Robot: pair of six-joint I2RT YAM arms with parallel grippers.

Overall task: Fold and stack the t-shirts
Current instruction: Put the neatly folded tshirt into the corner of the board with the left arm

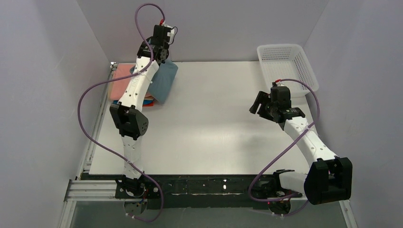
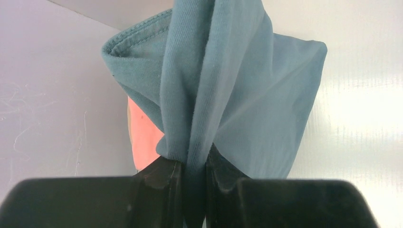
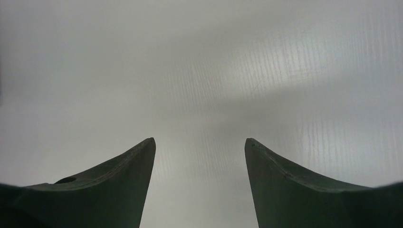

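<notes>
Top view: blue-grey shirt [image 1: 164, 80] bunched at the far left corner of the bench [image 1: 214, 123], partly over a pink shirt [image 1: 122, 76]. Left arm reaches above it. White basket [image 1: 284, 64] far right; right fingers [image 1: 258, 102] hover near it.

Left wrist: left fingers [image 2: 159, 190] pinched tight on a fold of the blue-grey shirt, pink behind.

Right wrist: right fingers spread wide, holding nothing, over the bench.

Left arm [image 1: 135, 90] and right arm [image 1: 309, 142]: white shells, bulky black joints and bases, a looping purple cable [image 1: 79, 116] each. Left gripper [image 2: 192, 164] and right gripper [image 3: 199, 142] show dark, tapered fingers [image 3: 128, 185].
</notes>
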